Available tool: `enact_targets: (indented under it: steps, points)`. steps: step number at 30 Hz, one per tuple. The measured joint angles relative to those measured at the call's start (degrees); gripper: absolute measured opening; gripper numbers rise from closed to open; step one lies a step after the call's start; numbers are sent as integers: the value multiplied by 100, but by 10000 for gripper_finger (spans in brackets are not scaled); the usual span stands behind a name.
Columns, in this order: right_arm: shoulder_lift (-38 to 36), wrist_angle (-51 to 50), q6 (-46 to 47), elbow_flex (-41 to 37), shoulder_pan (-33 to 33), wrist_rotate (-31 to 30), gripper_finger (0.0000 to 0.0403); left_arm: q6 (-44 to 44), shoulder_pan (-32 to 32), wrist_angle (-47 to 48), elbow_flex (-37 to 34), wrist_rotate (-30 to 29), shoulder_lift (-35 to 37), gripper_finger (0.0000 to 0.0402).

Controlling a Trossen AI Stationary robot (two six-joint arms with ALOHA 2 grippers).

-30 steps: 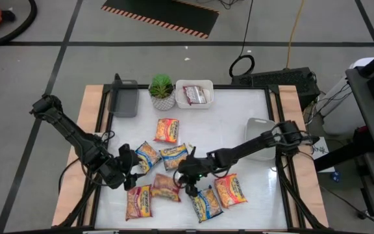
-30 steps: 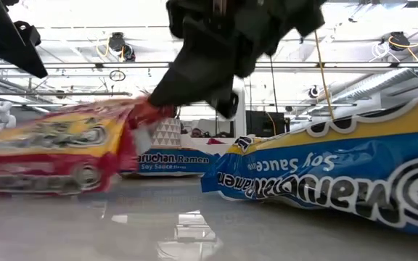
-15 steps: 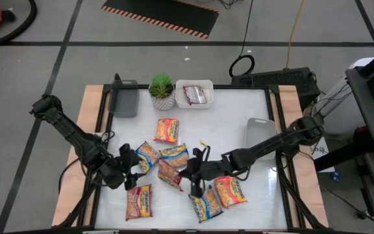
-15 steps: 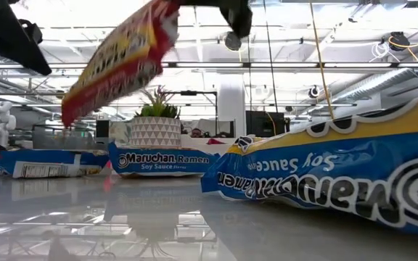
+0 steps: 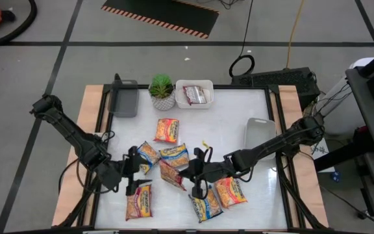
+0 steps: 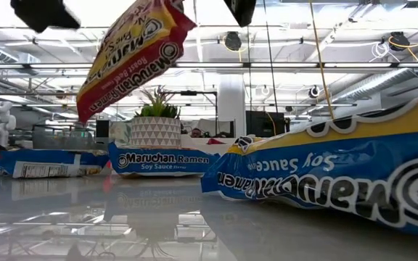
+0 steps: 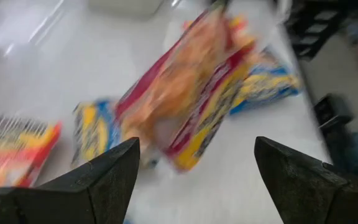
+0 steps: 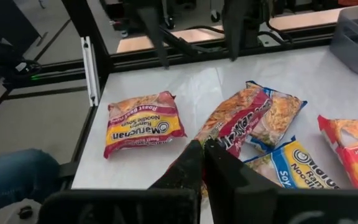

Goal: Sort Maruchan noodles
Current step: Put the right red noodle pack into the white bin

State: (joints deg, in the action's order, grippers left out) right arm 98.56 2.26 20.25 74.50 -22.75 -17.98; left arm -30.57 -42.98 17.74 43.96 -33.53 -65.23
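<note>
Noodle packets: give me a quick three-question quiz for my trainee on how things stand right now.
1. True or false: the right gripper is shut on a red-trimmed packet lifted off the table.
2. The white tray holds: A nothing; B one packet; C three packets.
3. Fill in: the left gripper is ___ (open or shut).
Key: 1 true; 2 B; 3 open.
</note>
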Motion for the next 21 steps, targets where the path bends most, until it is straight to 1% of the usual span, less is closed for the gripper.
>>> enact_targets:
  steps: [3,6,9,13,15,17,20,21]
  points:
    - [-36,5,-19,1,-28,0,0,755,-39,-993,-292,3,8,321]
    - [-131,-63,-44,2,-100,-4,0,1200,20,-1768,-620,-2,48,321]
    - [-303,-57,-87,2,-189,-60,0,1248,177,-1999,-954,-2,116,321]
    - [-563,-140,-279,2,-410,-516,0,1007,446,-2260,-1398,28,231,321]
    - [-697,-192,-388,2,-540,-757,0,926,577,-2583,-1650,172,280,321]
    - [-804,-160,-517,6,-655,-935,0,928,714,-3157,-1917,565,312,321]
    - [-915,-167,-684,7,-812,-1241,0,1030,916,-4307,-2303,1702,308,321]
    - [-931,-167,-748,7,-855,-1323,0,1061,962,-4694,-2403,1954,309,321]
